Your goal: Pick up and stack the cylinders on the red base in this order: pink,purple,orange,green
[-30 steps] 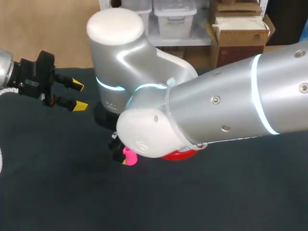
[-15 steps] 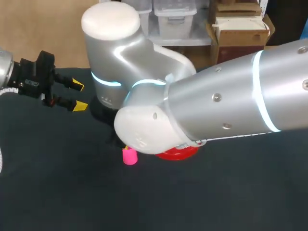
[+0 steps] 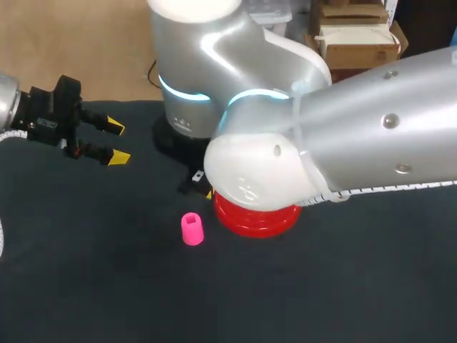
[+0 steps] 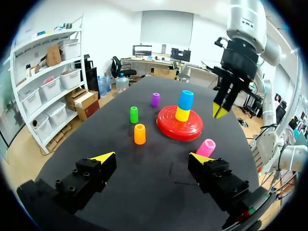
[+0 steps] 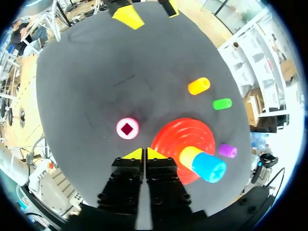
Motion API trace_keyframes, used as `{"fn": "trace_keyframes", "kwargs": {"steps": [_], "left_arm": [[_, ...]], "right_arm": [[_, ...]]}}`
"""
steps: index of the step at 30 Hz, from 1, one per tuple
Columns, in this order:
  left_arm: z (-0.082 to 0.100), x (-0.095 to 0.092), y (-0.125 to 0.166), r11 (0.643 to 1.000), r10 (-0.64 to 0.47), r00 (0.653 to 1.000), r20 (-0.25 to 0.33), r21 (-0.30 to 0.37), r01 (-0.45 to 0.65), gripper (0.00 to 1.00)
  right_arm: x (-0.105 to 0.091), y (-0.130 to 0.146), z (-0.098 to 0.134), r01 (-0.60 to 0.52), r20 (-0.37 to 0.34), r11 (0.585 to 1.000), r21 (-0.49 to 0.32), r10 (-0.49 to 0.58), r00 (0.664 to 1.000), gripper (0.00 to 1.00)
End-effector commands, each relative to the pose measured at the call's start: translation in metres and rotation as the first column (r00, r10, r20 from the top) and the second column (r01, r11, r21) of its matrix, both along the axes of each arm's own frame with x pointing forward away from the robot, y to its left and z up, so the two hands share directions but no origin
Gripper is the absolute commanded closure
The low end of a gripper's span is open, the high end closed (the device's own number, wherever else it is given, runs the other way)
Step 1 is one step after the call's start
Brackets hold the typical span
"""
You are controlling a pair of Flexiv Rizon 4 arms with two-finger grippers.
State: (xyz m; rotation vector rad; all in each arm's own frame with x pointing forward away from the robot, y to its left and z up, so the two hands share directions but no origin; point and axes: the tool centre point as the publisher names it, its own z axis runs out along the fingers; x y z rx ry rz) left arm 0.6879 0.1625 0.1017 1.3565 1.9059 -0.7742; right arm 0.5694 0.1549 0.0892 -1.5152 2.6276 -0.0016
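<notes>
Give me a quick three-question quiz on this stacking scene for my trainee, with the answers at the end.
1. True or false: the pink cylinder is stacked on the red base.
2. What sits on the base? A) a yellow cylinder under a blue cylinder; B) orange on green; C) nothing.
3. Fill in: the right gripper is ___ and holds nothing.
Key: 1 false, it stands on the table, apart from the base; 2 A; 3 shut.

pink cyl [image 3: 192, 229]: top free | red base [image 3: 255, 220] near | R arm [image 3: 357, 143] over base
</notes>
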Motion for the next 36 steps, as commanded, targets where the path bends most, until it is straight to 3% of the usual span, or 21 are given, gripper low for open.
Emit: {"fn": "trace_keyframes", "kwargs": {"steps": [1,13,29,30,32,33,34,35,36], "left_arm": [[-0.001,-0.001,0.0,1.0,0.002,1.0,0.005,-0.003,-0.002,0.0],[-0.001,-0.001,0.0,1.0,0.002,1.0,0.005,-0.003,-0.002,0.0],[-0.001,-0.001,0.0,1.0,0.002,1.0,0.005,-0.003,-0.002,0.0],[-0.001,-0.001,0.0,1.0,0.002,1.0,0.005,-0.003,-0.002,0.0],[-0.001,-0.001,0.0,1.0,0.002,1.0,0.005,-0.003,-0.002,0.0],[-0.001,-0.001,0.0,1.0,0.002,1.0,0.005,-0.003,-0.002,0.0],[-0.001,-0.001,0.0,1.0,0.002,1.0,0.005,-0.003,-0.002,0.0],[-0.001,-0.001,0.0,1.0,0.002,1.0,0.005,-0.003,-0.002,0.0],[-0.001,-0.001,0.0,1.0,0.002,1.0,0.005,-0.003,-0.002,0.0]], "right_arm": [[-0.01,0.009,-0.013,0.002,-0.002,1.0,0.019,-0.002,1.0,0.0],[-0.024,0.028,-0.044,0.001,-0.038,1.0,-0.01,-0.002,0.999,0.0],[-0.011,0.029,-0.064,0.037,-0.028,0.999,-0.027,-0.038,0.999,0.0],[-0.011,0.028,-0.064,0.038,-0.027,0.999,-0.028,-0.039,0.999,0.11],[-0.012,0.026,-0.065,0.045,-0.026,0.999,-0.029,-0.046,0.999,0.53],[-0.012,0.026,-0.065,0.046,-0.026,0.999,-0.029,-0.047,0.999,0.58],[-0.012,0.026,-0.065,0.046,-0.026,0.999,-0.029,-0.047,0.999,0.72],[-0.012,0.026,-0.065,0.046,-0.027,0.999,-0.029,-0.046,0.999,0.98],[-0.012,0.026,-0.065,0.045,-0.028,0.999,-0.03,-0.046,0.999,1.0]]}}
